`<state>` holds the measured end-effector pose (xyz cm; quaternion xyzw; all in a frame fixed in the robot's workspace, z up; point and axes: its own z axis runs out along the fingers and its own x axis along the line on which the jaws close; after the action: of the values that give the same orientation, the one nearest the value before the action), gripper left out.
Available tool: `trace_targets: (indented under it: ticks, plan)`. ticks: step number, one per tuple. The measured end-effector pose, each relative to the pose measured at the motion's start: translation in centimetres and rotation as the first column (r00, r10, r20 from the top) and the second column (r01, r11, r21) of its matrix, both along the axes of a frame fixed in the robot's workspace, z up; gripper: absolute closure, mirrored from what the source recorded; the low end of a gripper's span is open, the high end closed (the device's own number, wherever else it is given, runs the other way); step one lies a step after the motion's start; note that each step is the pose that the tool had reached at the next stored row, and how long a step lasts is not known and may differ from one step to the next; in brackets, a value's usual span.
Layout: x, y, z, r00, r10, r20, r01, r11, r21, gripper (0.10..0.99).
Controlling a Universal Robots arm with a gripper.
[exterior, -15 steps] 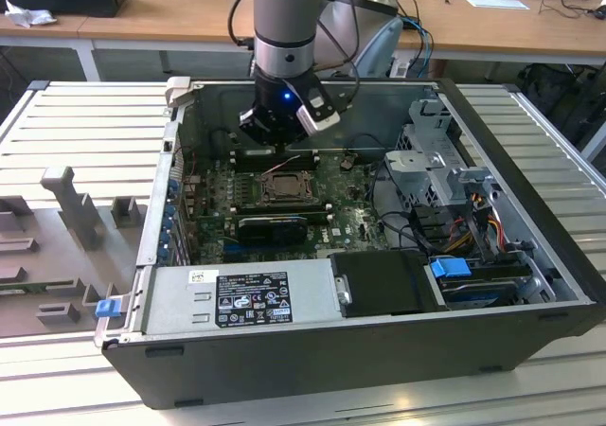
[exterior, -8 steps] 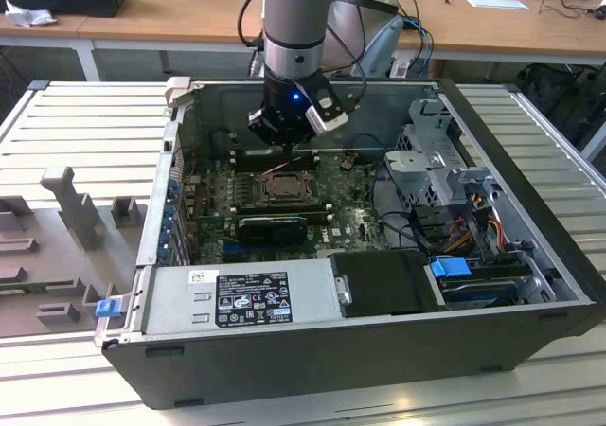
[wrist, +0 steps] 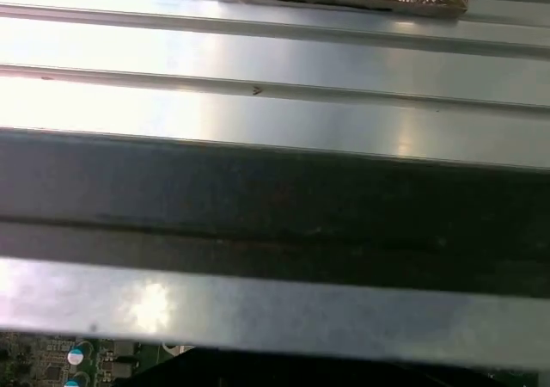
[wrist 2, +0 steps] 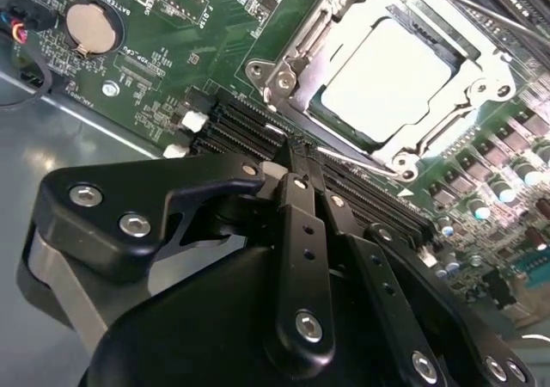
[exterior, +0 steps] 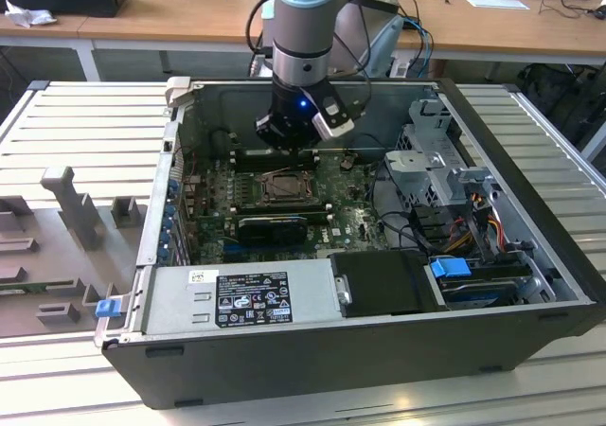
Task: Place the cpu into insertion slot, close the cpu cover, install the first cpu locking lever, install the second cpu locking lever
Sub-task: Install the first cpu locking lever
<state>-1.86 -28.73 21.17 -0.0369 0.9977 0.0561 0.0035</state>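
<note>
Green circuit board (wrist 2: 163, 60) inside open computer case (exterior: 530, 284), pincer (wrist 2: 296, 165) with fingers pressed together on nothing, cpu (wrist 2: 387, 69) seated in insertion slot (wrist 2: 296, 69) just beyond its tips, cpu cover (wrist 2: 481, 73) closed around chip.

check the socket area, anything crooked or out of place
Nothing stands out. The cpu lies flat and square in the slot, with the cover down around it. The gripper is shut, its tips at a thin lever along the socket edge.
</note>
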Motion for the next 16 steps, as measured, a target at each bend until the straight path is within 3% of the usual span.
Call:
trace_targets:
  ticks: [7, 14, 16]
  plan:
    - [0.18, 0.01, -0.68, 1.0000, 0.000, 0.0000, 0.000, 1.0000, -0.003, 0.980]
    - [0.20, 0.00, -0.73, 1.0000, 0.000, 0.0000, 0.000, 0.9994, -0.036, 0.980]
    - [0.21, 0.00, -0.81, 1.0000, 0.000, -0.0001, 0.000, 0.9993, -0.038, 0.980]
